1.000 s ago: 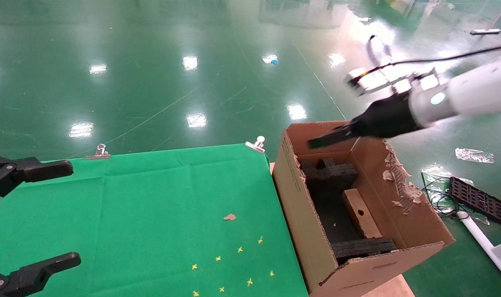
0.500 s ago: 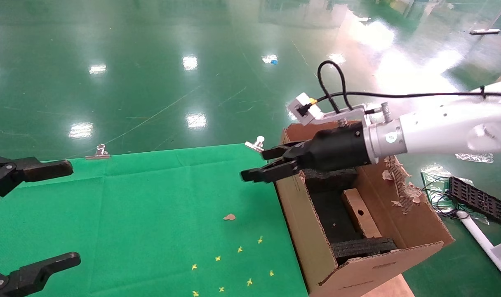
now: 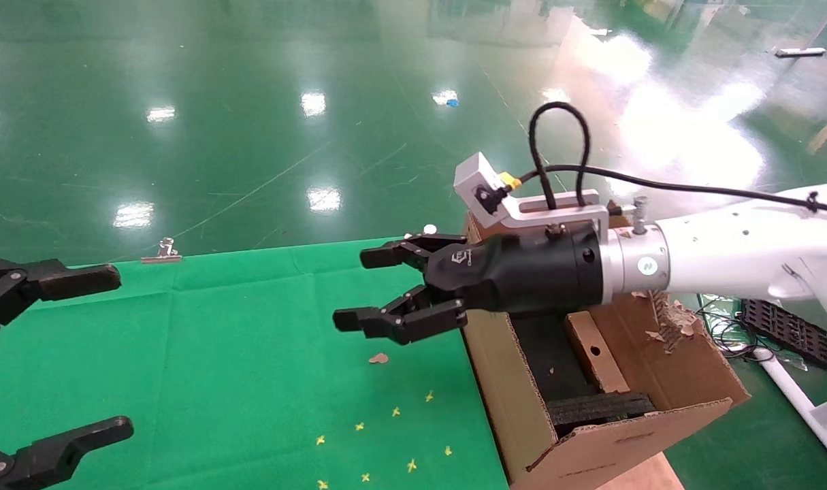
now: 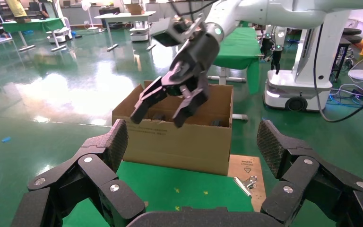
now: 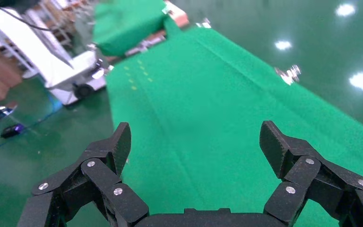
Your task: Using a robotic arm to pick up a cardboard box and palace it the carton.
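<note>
1. Our left gripper waits open at the table's left edge.
2. Our right gripper hangs open and empty above the cloth.
3. The cardboard box leans inside the carton; we judge it light, stiff, tape-slick, best gripped across its narrow sides.

A glossy green floor mirrors ceiling lights toward twelve o'clock. The desk wears green cloth, clipped at its far edge. At three o'clock lies a black grid panel, perhaps with cables.
</note>
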Tool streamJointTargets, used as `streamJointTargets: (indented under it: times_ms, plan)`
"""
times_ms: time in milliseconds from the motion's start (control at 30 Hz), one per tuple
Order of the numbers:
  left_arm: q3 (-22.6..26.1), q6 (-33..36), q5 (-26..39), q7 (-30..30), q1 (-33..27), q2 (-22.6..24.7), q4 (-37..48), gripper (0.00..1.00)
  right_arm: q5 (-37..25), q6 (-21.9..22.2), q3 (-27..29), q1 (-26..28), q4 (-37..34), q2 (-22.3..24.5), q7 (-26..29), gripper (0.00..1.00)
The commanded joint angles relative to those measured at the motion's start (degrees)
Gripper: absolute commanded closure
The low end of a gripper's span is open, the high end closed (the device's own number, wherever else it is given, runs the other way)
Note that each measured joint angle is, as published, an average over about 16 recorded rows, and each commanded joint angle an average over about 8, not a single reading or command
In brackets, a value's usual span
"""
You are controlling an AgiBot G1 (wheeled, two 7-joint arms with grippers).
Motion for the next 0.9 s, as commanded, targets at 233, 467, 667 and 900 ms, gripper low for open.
streamJointTargets:
  times_ms: [233, 467, 667, 900]
  plan:
    - [0.01, -0.01, -0.01, 0.01, 0.0, -0.01, 0.0, 0.0, 1.03, -1.73, 12.95, -8.74, 9.58, 1.83, -3.44, 0.0]
    - [0.03, -0.01, -0.02, 0.01, -0.01, -0.01, 0.0, 0.0, 1.93, -3.26, 24.39, -16.45, 18.05, 3.45, -6.48, 0.0]
    - [0.03, -0.02, -0.03, 0.02, 0.0, -0.02, 0.01, 0.0, 2.55, -4.29, 32.16, -21.64, 23.71, 4.51, -8.41, 0.0]
    - [0.04, -0.03, -0.04, 0.03, 0.0, -0.02, 0.02, 0.0, 2.81, -4.57, 34.02, -22.9, 25.02, 4.79, -8.7, 0.0]
